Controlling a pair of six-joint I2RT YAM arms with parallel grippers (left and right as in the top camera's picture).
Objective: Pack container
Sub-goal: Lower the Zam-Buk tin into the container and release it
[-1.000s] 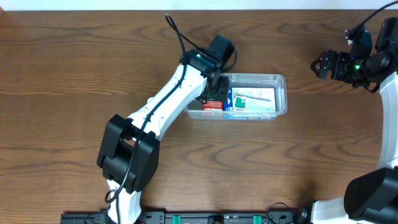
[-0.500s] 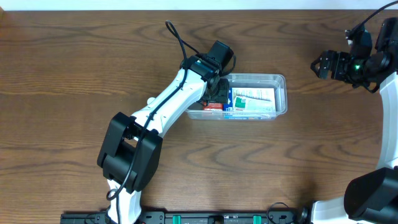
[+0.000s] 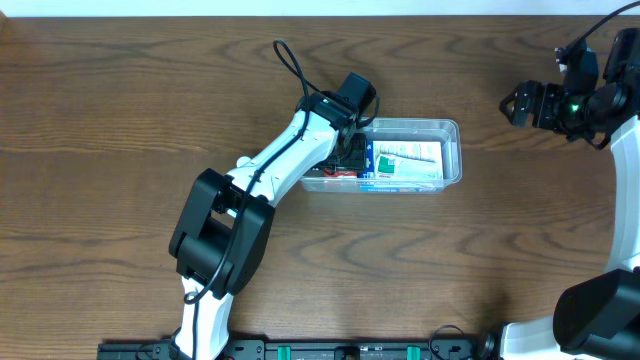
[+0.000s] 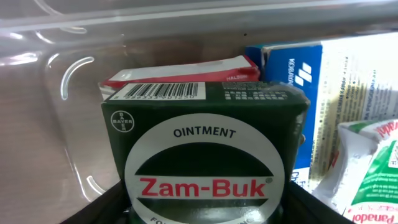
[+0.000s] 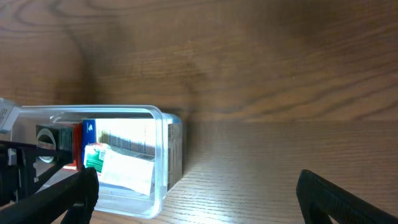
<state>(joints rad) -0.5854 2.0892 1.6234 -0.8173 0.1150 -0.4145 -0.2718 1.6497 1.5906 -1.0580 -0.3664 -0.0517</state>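
the zam-buk ointment box [image 4: 205, 149] is held in the part-filled container [image 3: 452, 150] by the left gripper [image 3: 347, 152] — unreleased; the right gripper [image 5: 196, 186] is spread, empty.

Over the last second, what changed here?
The left gripper edged down, deeper into the container, its arm swinging right, with the Zam-Buk box in its grip. The container, its packets and the open right gripper stayed put.

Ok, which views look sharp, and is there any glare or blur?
Left wrist: Zam-Buk box sharp, white glare arcs on the container wall. Right wrist: soft all over, dark jaws blurred at the bottom edge. Overhead: even light, crisp, table grain clear.
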